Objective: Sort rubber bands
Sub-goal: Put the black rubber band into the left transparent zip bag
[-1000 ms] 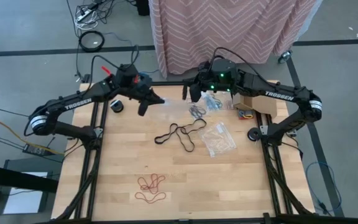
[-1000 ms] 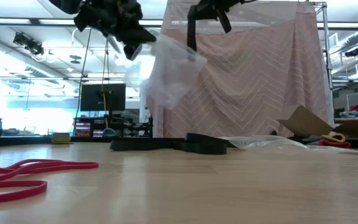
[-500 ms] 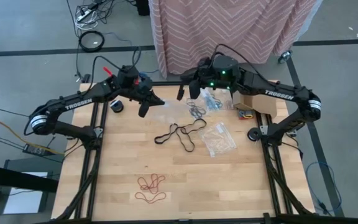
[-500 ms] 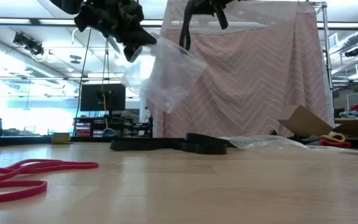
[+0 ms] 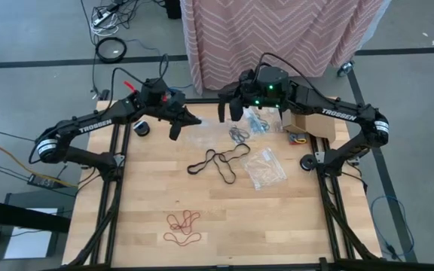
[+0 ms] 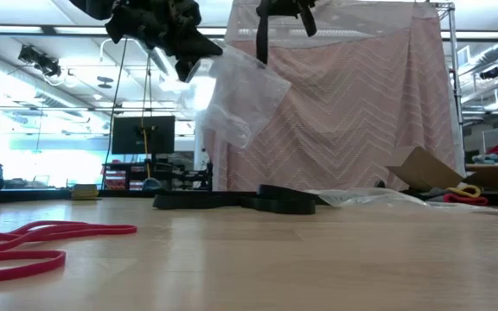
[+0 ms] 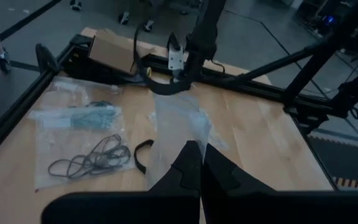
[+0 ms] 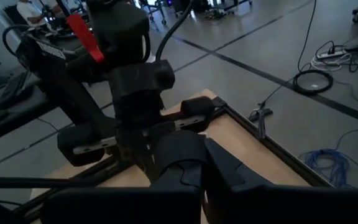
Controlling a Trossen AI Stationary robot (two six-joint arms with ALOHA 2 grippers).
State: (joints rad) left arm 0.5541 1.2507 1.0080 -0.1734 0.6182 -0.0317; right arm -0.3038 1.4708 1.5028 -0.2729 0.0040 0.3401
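My left gripper [image 5: 181, 123] is up over the table's far left part, shut on a clear crinkly plastic bag [image 6: 242, 93]. The same hold shows in the left wrist view [image 7: 202, 163]. My right gripper [image 5: 228, 111] hangs shut on a black rubber band just right of the bag, above its top edge [image 6: 264, 52]. Black rubber bands [image 5: 217, 160] lie at the table's middle. Red bands [image 5: 182, 226] lie near the front edge. Dark brown bands [image 5: 239, 135] and teal-blue bands [image 5: 258, 122] lie on clear bags at the far right. My left gripper pinches the clear bag's upper corner [image 6: 206, 62] between its two fingers, which slant down from the table's left. The bag hangs below and beside the fingers, clear of the table, crumpled and slack. I cannot tell how many layers it holds.
Another clear bag [image 5: 266, 167] lies right of the black bands. An open cardboard box [image 5: 304, 125] with mixed coloured bands [image 5: 298, 138] stands at the far right edge. A pink patterned curtain [image 6: 361, 112] hangs behind the table.
My right gripper has drawn a little up and away from the bag's top edge. The bag's free corner has swung out and spread wider below my left gripper, which keeps hold.
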